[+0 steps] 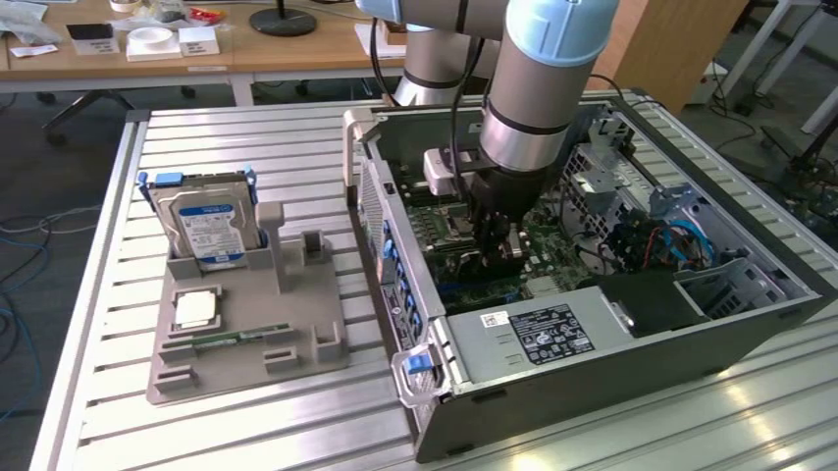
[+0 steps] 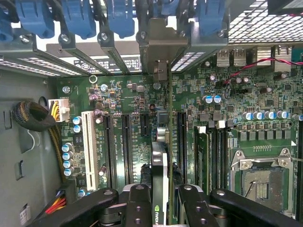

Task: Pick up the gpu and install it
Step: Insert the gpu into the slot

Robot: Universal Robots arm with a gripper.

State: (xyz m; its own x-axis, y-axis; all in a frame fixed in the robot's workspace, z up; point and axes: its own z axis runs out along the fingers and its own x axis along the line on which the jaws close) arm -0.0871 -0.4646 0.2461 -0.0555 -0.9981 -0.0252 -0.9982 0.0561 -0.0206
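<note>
Slatted metal table [image 1: 262, 432] carries an open computer case [image 1: 590, 392]. From the exterior view we see the gripper [image 1: 501, 245] low over the motherboard [image 1: 452, 221].

From the wrist view, its fingers [image 2: 140, 205] are clamped on the gpu [image 2: 159, 161], which stands edge-on among the expansion slots [image 2: 127, 142], its bracket [image 2: 160, 45] at the rear wall. We judge it light, stiff and fragile, best pinched across its flat faces. It looks thin and dark, with a silver-beige bracket.

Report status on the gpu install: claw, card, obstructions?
Claw shut on the gpu, inside the computer case. Card edge-on over the motherboard, far end at the rear slot openings; seating cannot be told. Nothing seen blocking.
</note>
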